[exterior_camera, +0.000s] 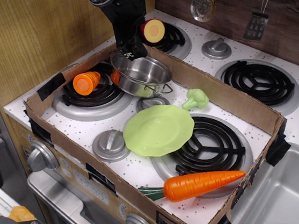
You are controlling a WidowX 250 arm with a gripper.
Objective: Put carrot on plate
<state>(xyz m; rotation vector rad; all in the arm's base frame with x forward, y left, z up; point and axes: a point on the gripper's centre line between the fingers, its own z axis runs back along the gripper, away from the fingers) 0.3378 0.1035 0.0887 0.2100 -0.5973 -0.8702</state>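
Note:
The carrot (202,184) is long, glossy orange with a dark green stub. It lies at the front right of the cardboard tray, across the edge of the right front burner. The plate (159,129) is light green with a wavy rim and lies flat in the tray's middle, left of and behind the carrot. My gripper (132,50) hangs from the black arm at the back left, just above the far rim of the steel pot. It is far from both carrot and plate. Its fingertips are dark and I cannot tell how the jaws stand.
A steel pot (141,76) stands behind the plate. A short stubby orange piece (86,82) lies on the left burner. A green broccoli toy (196,99) sits behind the plate. The cardboard tray wall (227,96) rings the stove. A sink (284,214) lies right.

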